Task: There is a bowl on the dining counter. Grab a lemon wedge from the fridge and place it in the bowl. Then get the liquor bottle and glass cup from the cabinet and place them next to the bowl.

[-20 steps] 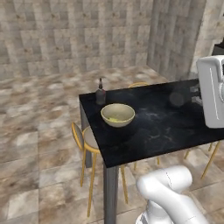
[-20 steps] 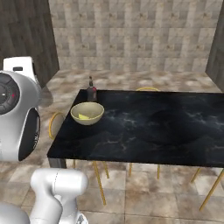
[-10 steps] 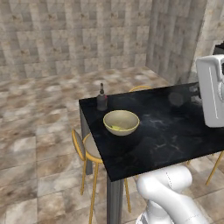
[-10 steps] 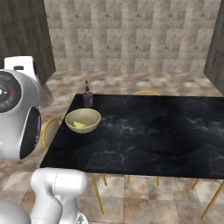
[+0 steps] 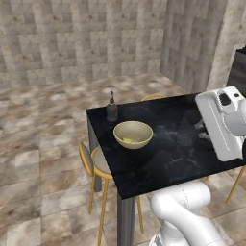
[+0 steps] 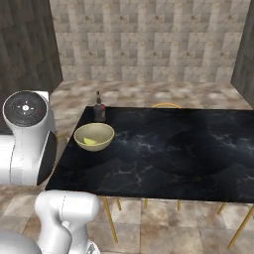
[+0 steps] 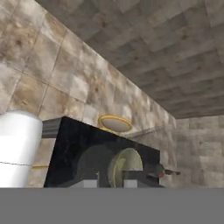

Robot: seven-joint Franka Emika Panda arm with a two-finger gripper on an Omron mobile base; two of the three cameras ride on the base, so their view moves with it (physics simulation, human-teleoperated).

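The pale bowl (image 5: 133, 134) (image 6: 94, 136) stands near the end of the black dining counter (image 5: 168, 158) (image 6: 163, 149). A yellow lemon wedge (image 5: 127, 141) (image 6: 90, 142) lies inside it. Just behind the bowl stands the dark liquor bottle (image 5: 112, 108) (image 6: 99, 109). My gripper (image 5: 202, 130) (image 7: 111, 181) hangs over the counter to the right of the bowl, shut on the glass cup (image 5: 192, 117) (image 7: 97, 162), a dark see-through shape close in front of the hand camera. Past the cup, the hand view shows the bowl (image 7: 127, 163) and the bottle (image 7: 163, 171).
Yellow-legged stools (image 5: 98, 163) (image 6: 165, 105) stand along the counter's sides. Tiled floor and stone walls surround the counter. A dark wall panel (image 6: 25, 44) is at the left of the right base view.
Both base views have shifted, so the base has driven: the counter end with bowl and bottle now sits a little closer. The arm has moved and keeps its grip.
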